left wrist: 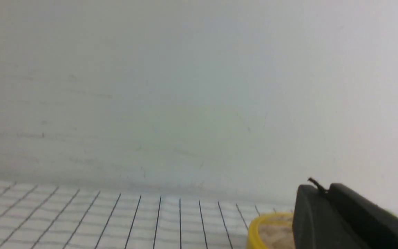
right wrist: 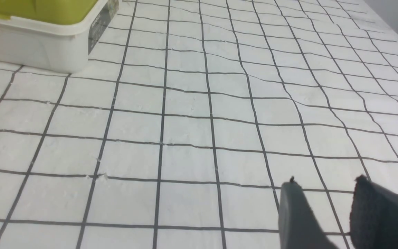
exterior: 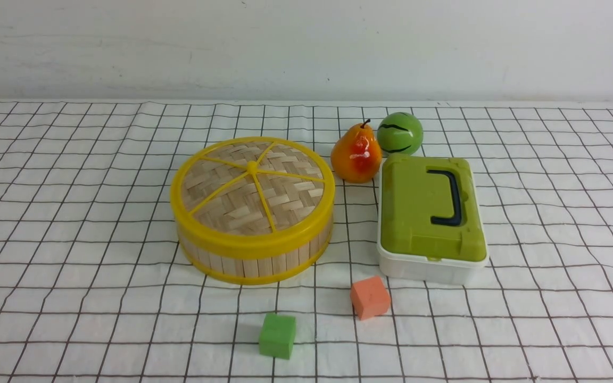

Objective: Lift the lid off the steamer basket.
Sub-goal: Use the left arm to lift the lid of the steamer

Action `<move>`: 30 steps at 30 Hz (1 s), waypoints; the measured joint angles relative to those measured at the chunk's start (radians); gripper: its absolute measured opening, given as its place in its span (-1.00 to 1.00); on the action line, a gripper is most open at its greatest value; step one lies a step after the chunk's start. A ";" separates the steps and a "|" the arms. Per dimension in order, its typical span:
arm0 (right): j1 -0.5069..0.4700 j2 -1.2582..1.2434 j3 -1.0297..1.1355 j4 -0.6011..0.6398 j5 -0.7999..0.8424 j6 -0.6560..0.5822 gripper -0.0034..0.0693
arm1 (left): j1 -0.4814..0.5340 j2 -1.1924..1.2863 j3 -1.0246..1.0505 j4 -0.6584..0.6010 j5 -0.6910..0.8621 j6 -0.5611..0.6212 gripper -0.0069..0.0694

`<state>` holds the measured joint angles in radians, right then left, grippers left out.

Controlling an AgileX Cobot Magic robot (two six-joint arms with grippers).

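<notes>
The lid [exterior: 253, 186], woven bamboo with a yellow rim, spokes and hub, sits flat on the steamer basket [exterior: 256, 260], a round tub of pale slats, left of centre on the checked cloth. Neither arm shows in the front view. In the left wrist view my left gripper [left wrist: 323, 188] has its two dark fingers pressed together with nothing between them; the yellow rim of the lid [left wrist: 254, 230] shows just beyond it. In the right wrist view my right gripper [right wrist: 327, 183] is open and empty over bare cloth.
A white box with a green lid and dark handle [exterior: 431, 213] stands right of the basket; its corner shows in the right wrist view [right wrist: 47, 41]. A pear [exterior: 356, 154] and a green ball [exterior: 399, 133] lie behind. An orange cube [exterior: 370, 297] and a green cube [exterior: 277, 335] lie in front.
</notes>
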<state>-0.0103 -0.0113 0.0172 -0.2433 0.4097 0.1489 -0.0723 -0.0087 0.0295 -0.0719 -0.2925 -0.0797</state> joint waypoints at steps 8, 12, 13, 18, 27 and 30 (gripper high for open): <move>0.000 0.000 0.000 0.000 0.000 0.000 -0.25 | 0.000 0.000 -0.002 -0.043 -0.173 -0.447 -0.69; 0.000 0.000 0.000 0.000 0.000 0.000 -0.25 | 0.000 0.002 -0.123 0.050 -0.035 -0.544 -0.69; 0.000 0.000 0.000 0.000 0.000 0.000 -0.25 | 0.000 0.012 -0.189 0.088 0.043 -0.550 -0.70; 0.000 0.000 0.000 0.000 0.000 0.000 -0.25 | 0.000 0.155 -0.421 0.195 0.308 -0.553 -0.81; 0.000 0.000 0.000 0.000 0.000 0.000 -0.25 | 0.000 0.544 -0.687 0.355 0.610 -0.553 -0.85; 0.000 0.000 0.000 0.000 0.000 0.000 -0.25 | 0.000 0.675 -0.699 0.313 0.655 -0.540 -0.85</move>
<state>-0.0103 -0.0113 0.0172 -0.2433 0.4097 0.1489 -0.0723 0.6662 -0.6696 0.2411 0.3623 -0.6201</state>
